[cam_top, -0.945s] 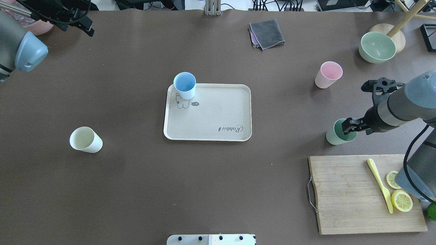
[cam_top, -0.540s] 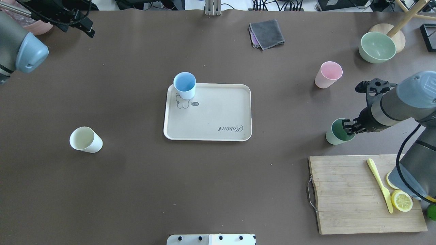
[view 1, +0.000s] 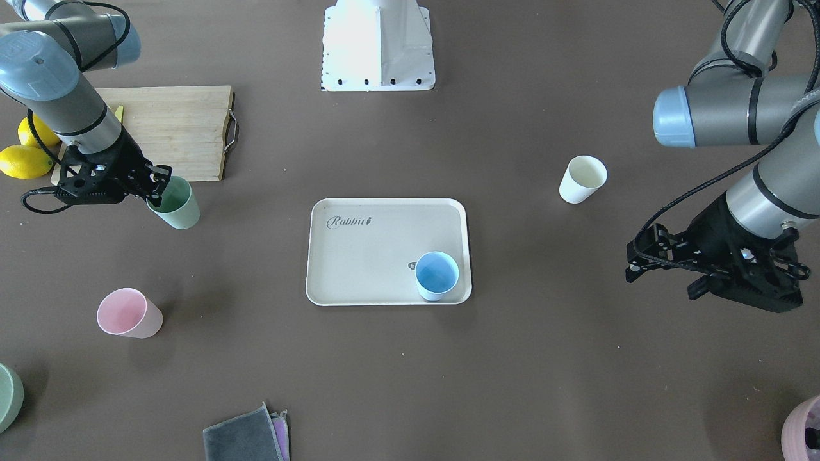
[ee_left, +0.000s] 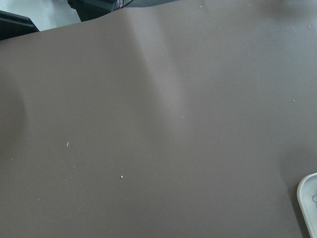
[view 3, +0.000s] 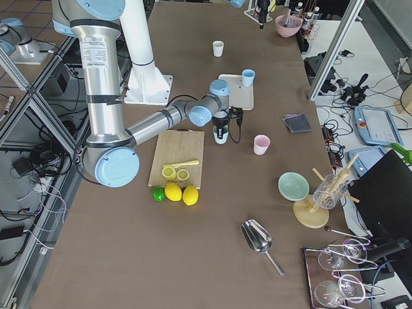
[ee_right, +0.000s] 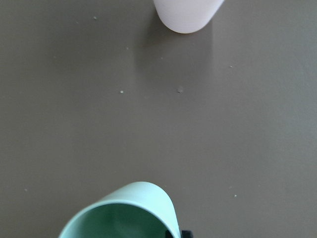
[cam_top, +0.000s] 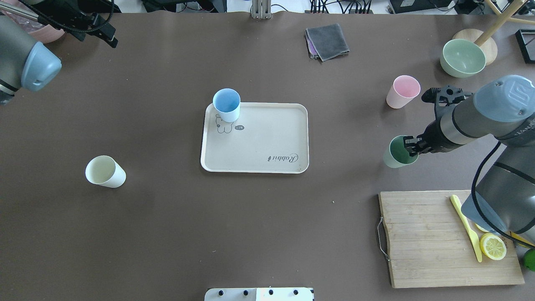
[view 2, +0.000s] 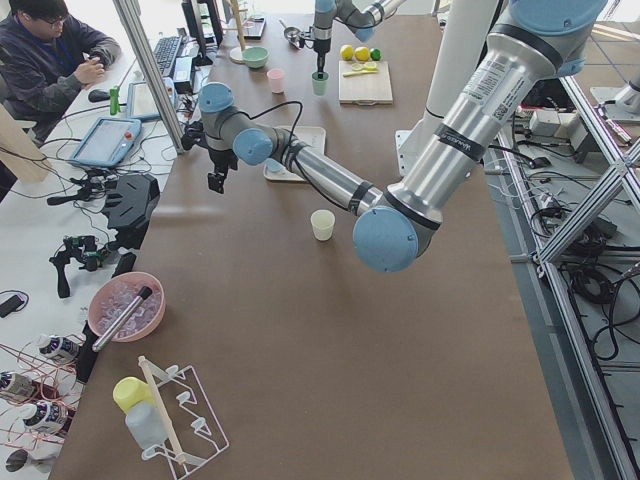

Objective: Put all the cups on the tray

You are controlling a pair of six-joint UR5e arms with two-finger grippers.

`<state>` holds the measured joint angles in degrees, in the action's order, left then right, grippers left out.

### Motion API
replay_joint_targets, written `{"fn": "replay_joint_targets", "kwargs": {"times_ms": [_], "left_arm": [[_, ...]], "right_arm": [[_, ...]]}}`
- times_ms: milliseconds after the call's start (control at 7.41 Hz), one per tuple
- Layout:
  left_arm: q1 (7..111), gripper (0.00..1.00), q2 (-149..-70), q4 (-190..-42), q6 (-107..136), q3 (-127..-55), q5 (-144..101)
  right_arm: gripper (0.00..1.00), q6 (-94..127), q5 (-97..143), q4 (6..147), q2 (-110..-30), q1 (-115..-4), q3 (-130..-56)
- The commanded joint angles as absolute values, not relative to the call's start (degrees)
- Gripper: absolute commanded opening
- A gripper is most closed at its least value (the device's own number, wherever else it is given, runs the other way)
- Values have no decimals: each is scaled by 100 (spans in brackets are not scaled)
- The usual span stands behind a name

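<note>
The beige tray lies mid-table and also shows in the front view. The light blue cup stands upright on its far left corner. My right gripper is shut on the rim of the pale green cup and holds it to the tray's right; the cup also shows in the right wrist view. The pink cup stands just beyond it. The cream-white cup stands at the near left. My left gripper is open and empty at the far left corner.
A wooden cutting board with lemon slices and a yellow knife lies at the near right. A green bowl stands at the far right. A folded grey cloth lies at the far edge.
My right gripper has moved left toward the tray, carrying the green cup with it. The left arm has barely moved.
</note>
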<state>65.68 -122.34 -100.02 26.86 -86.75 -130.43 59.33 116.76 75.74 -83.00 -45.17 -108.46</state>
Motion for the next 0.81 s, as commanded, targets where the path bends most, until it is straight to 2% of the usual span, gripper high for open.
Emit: {"fn": "replay_joint_targets", "kwargs": {"times_ms": [0, 270, 675], "left_arm": [[6530, 99, -12234, -10002, 2698, -8666, -13043], [6495, 99, -12234, -10002, 2707, -8657, -13034], [6425, 99, -12234, -10011, 2707, -8631, -13034]], "right_arm": [[0, 7070, 11681, 7742, -7484, -4396, -10715], [0, 7810, 11611, 8338, -6298, -4089, -10155], [0, 8516, 11242, 8577, -5451, -3552, -9598]]}}
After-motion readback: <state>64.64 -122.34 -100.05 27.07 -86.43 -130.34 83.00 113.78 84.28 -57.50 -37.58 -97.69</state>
